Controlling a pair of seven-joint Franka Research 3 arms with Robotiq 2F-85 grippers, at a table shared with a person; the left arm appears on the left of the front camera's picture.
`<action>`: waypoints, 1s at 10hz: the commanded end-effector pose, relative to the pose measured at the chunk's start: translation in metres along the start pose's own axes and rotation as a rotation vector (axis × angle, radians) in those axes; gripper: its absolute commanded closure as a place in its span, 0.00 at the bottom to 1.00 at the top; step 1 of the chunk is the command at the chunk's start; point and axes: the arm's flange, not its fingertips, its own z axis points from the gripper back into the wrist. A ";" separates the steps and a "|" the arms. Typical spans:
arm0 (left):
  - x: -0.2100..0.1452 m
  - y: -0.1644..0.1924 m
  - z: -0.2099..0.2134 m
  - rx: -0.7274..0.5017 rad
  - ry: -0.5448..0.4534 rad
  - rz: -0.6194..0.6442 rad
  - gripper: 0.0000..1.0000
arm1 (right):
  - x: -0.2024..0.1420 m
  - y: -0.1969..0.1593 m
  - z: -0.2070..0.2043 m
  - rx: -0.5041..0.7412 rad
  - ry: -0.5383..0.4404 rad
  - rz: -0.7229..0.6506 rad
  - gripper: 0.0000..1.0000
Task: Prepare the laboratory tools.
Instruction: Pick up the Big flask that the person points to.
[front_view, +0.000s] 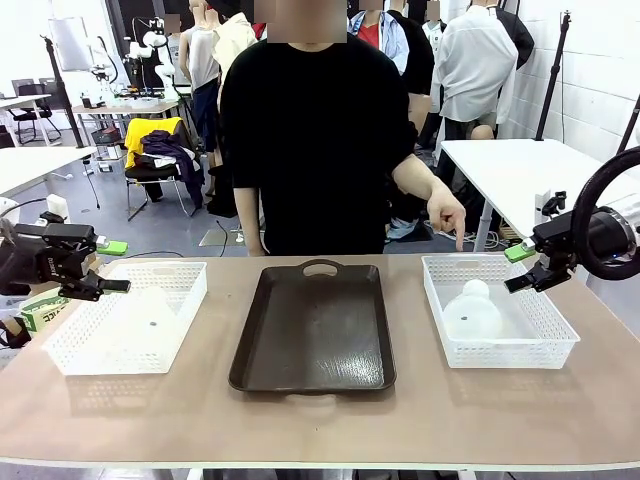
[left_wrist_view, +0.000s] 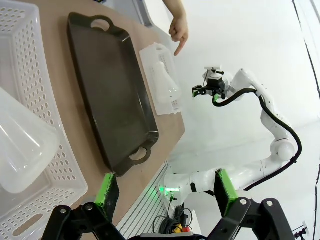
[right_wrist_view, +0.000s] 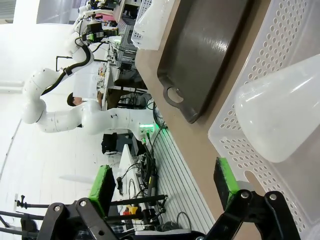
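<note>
The desk (front_view: 300, 420) carries three things in a row, and the dark tray (front_view: 312, 325) in the middle serves as the marker. The tray is bare, so by my reading nothing has been prepared yet: both flasks wait in their baskets, and lifting them out, most likely onto the tray, is all left to do.

Left of the tray stands the left basket (front_view: 130, 268), with the left flask (front_view: 140, 315) inside it, apparently lying on its side. Right of the tray stands the right basket (front_view: 500, 360), holding the right flask (front_view: 472, 308), which also seems to lie tipped over.

The left hand (front_view: 115, 266) hovers beyond that basket's outer end, on the side away from the tray, its fingers apart with nothing between them. The left flask lies near it, toward the tray and lower. The right hand (front_view: 517, 269) hangs just over the outer far corner of the right basket, its fingers likewise spread and empty. The right flask lies close by, below it and toward the tray.

Behind the tray, at the far side, the person's finger (front_view: 458, 240) points down at the right basket, so I judge the right flask comes first.
</note>
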 end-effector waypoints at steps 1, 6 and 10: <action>0.000 -0.001 0.001 -0.011 -0.004 -0.002 0.00 | -0.001 0.000 -0.002 0.005 0.004 0.003 0.00; 0.000 -0.001 0.001 -0.011 -0.004 -0.002 0.00 | 0.000 0.000 0.000 0.000 -0.001 0.000 0.00; 0.000 -0.001 0.001 -0.011 -0.004 -0.002 0.00 | 0.036 0.086 0.007 -0.372 -0.312 -0.233 0.00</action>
